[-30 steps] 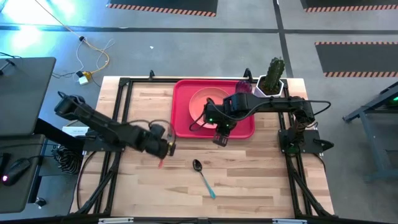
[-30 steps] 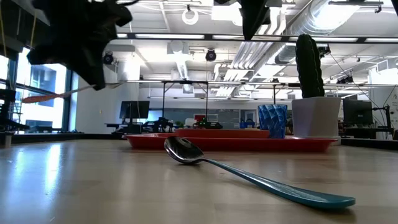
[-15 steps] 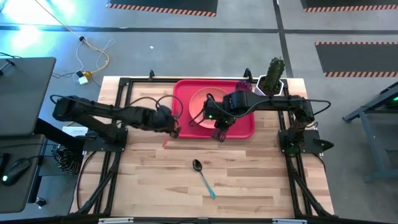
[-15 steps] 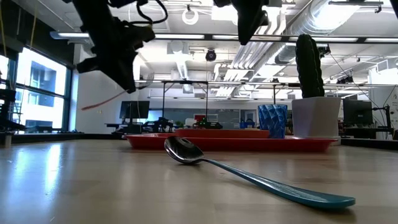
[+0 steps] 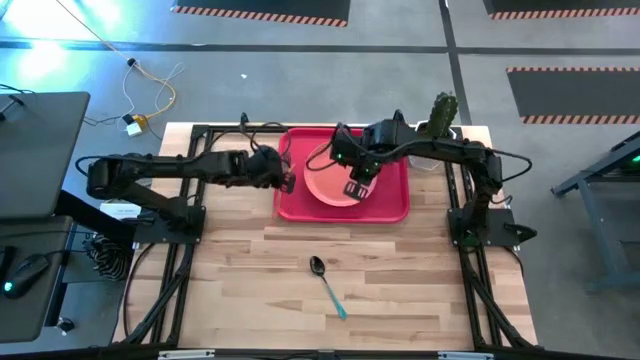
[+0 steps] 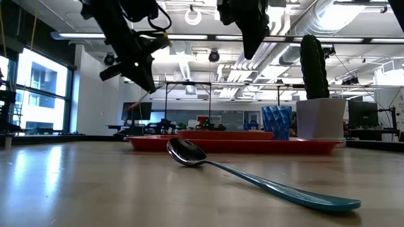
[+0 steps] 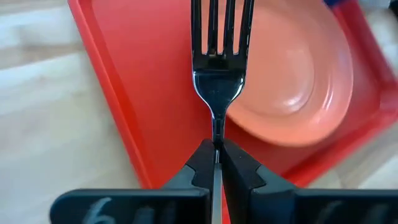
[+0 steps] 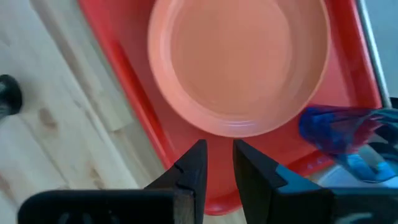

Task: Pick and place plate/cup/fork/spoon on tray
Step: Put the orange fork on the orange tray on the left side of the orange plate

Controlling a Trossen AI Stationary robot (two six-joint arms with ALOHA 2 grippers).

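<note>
My left gripper [image 5: 288, 184] is above the left rim of the red tray [image 5: 290, 205], shut on the fork [image 7: 217, 68]. The fork's tines reach out over the tray toward the salmon-pink plate [image 5: 335, 180], which lies flat in the tray. My right gripper [image 5: 357, 190] hovers over the plate's near right part, narrowly open and empty. The blue cup [image 8: 336, 134] stands on the tray near its far right corner. The blue-handled spoon [image 5: 327, 283] lies flat on the table nearer the front edge. My left gripper pinches the fork's metal neck [image 7: 217, 134], just behind the tines, between its two fingers. The tines stick out forward past the fingertips, and the handle runs back between the fingers, mostly hidden. The fork is lifted clear above the tray.
A white pot with a green cactus [image 5: 438, 125] stands beyond the tray's far right corner. Bare wooden table lies left of the tray and all around the spoon [image 6: 252, 176].
My left gripper has carried the fork from the table's left middle toward the far edge and to the right, up to the tray's left rim. The fork stays lifted. My right gripper has gone from the tray's near rim toward the far edge, over the plate.
</note>
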